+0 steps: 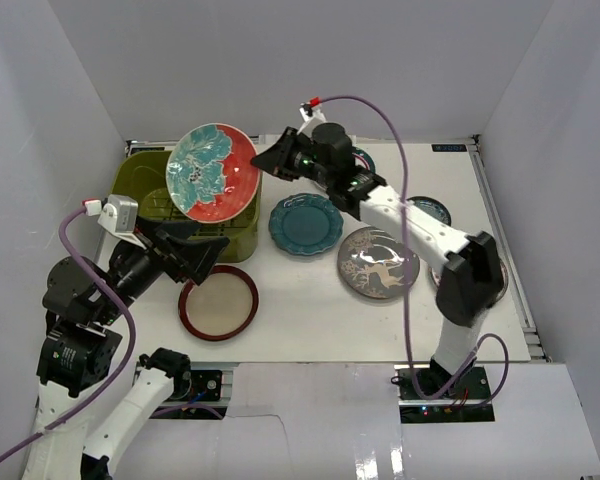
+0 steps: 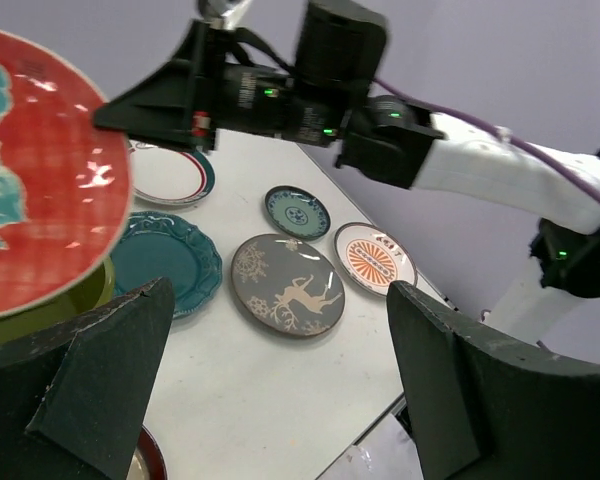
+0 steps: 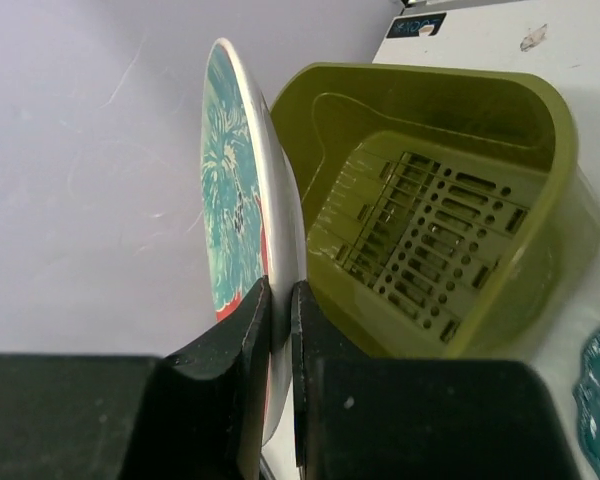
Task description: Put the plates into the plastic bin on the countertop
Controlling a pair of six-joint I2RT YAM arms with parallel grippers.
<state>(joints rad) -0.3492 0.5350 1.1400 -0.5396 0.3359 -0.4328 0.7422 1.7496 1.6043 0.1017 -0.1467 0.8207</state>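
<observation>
Looking from overhead, I saw the right gripper (image 1: 276,158) clamped on the rim of the teal-and-red floral plate (image 1: 212,172), which it held raised on edge, overlapping the olive-green plastic bin (image 1: 140,172). The left gripper (image 1: 198,256) stood wide open and empty beside the red-rimmed cream plate (image 1: 218,304) on the countertop (image 1: 310,310).

The left wrist view showed nothing between its fingers (image 2: 80,380).

The right wrist view showed the jaws pinching the plate edge and the bin's slotted bottom bare.

Step in hand, by my judgement: the first plate transfer. The next move calls for lowering the plate inside the bin walls before release.
</observation>
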